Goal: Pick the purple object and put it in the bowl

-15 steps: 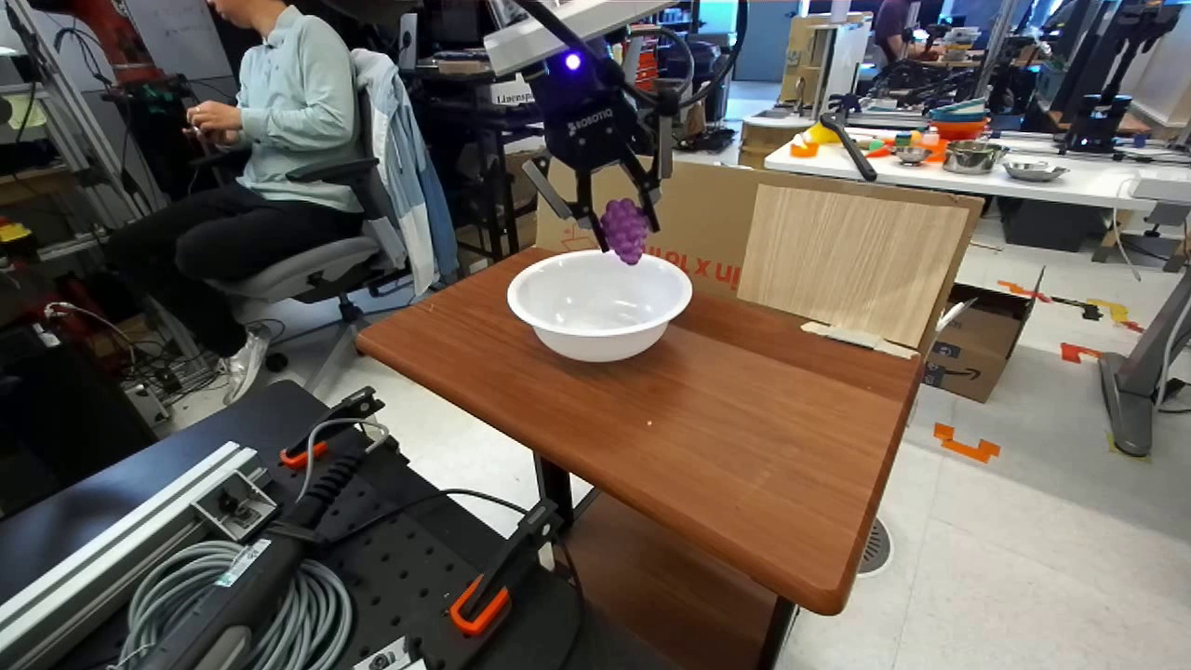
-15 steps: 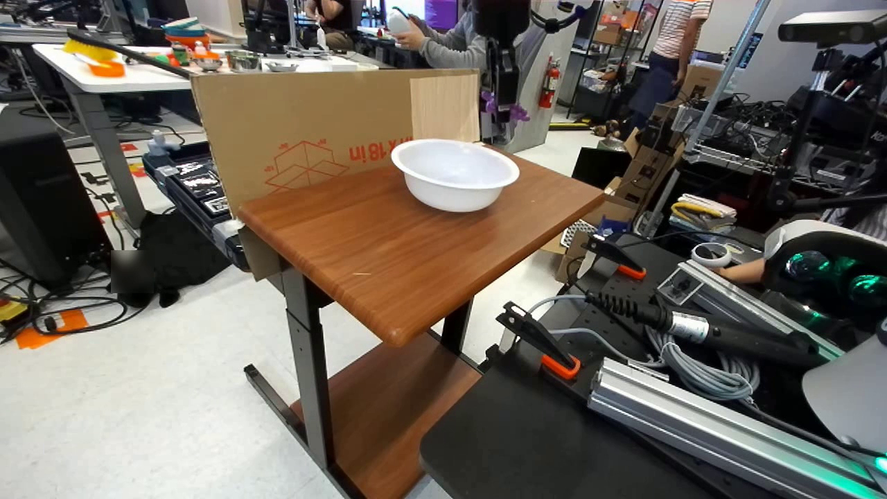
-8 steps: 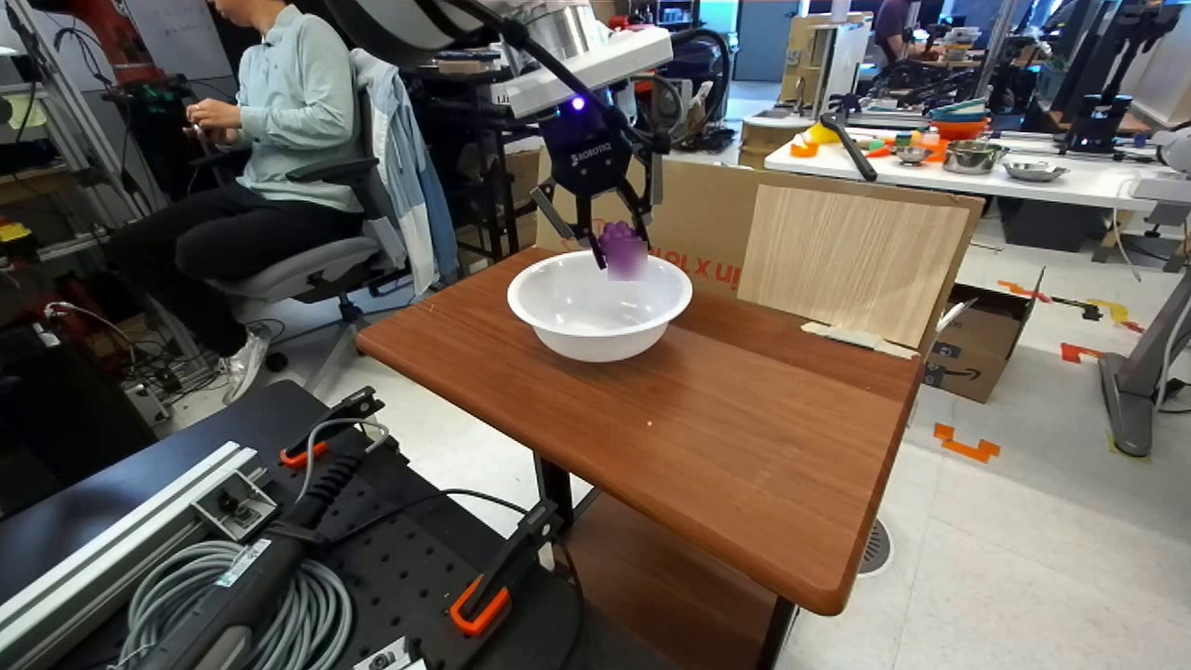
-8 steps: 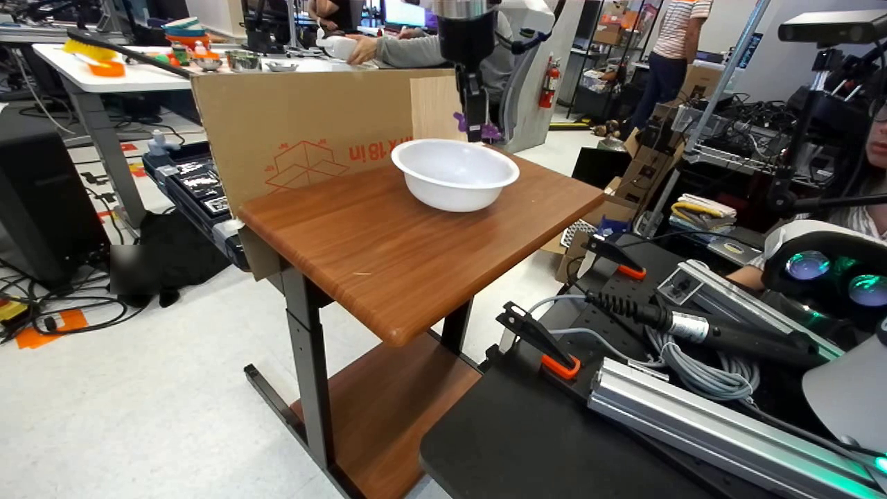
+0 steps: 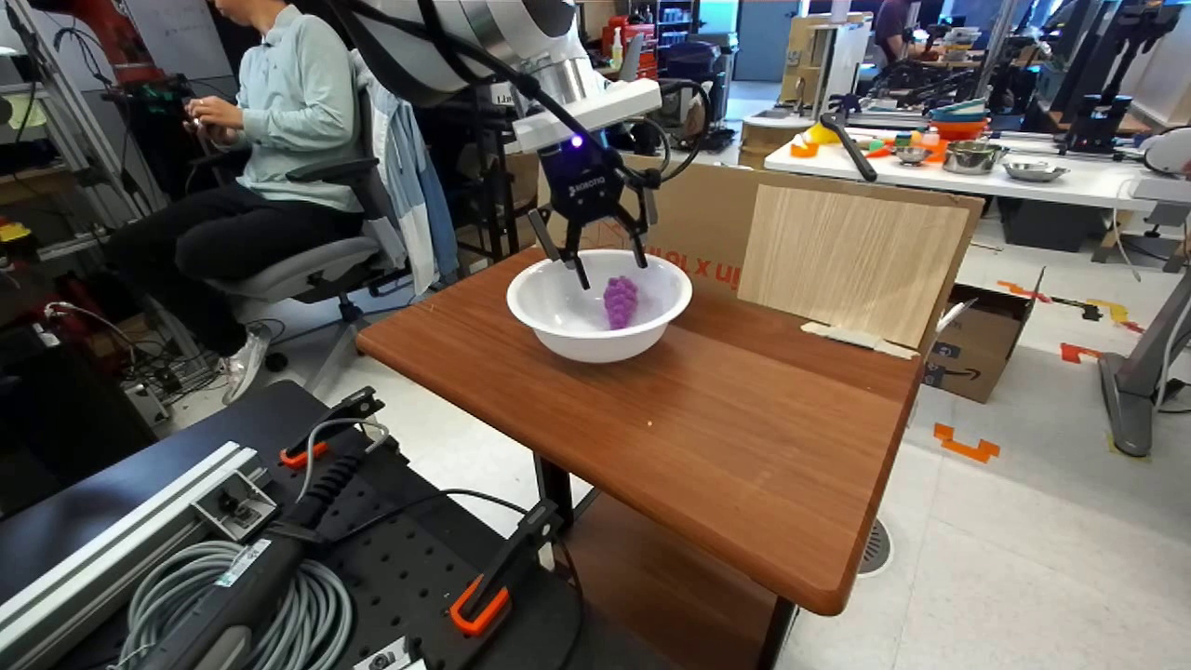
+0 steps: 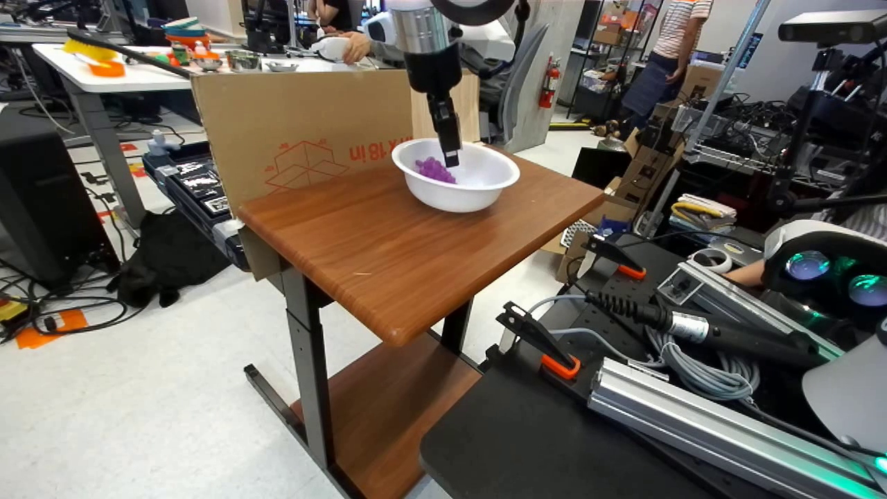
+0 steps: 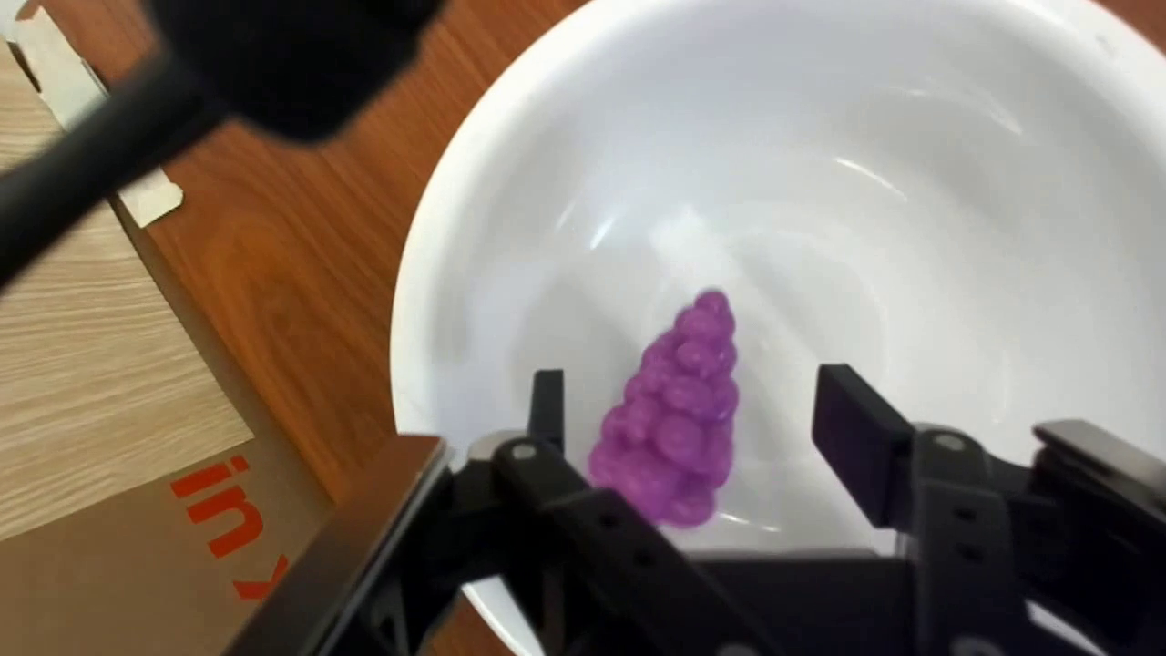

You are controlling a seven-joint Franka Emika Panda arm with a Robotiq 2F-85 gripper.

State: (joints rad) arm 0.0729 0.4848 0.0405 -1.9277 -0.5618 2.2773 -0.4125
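The purple object (image 5: 621, 302), a bumpy grape-like cluster, lies inside the white bowl (image 5: 595, 346). In an exterior view the purple object (image 6: 434, 170) rests against the inner side of the bowl (image 6: 454, 199). My gripper (image 5: 613, 270) is open, with its fingertips at the bowl's rim height over its inside; it also shows edge-on (image 6: 452, 161). In the wrist view the purple object (image 7: 669, 428) shows between the spread fingers of the gripper (image 7: 692, 405), with gaps on both sides. The bowl's rim (image 7: 419, 301) curves around it. The gripper's linkage hides a little of the object's lower end.
The bowl stands on a brown wooden table (image 5: 744, 437). An upright cardboard sheet (image 6: 298, 125) borders the table's back edge, with a light wood panel (image 5: 851, 261) on it. A black bench (image 6: 527, 430) with clamps and cable stands near the table.
A second ago my gripper held the purple object above the bowl's far rim. The gripper has come down over the bowl and opened. The purple object has dropped into the bowl.
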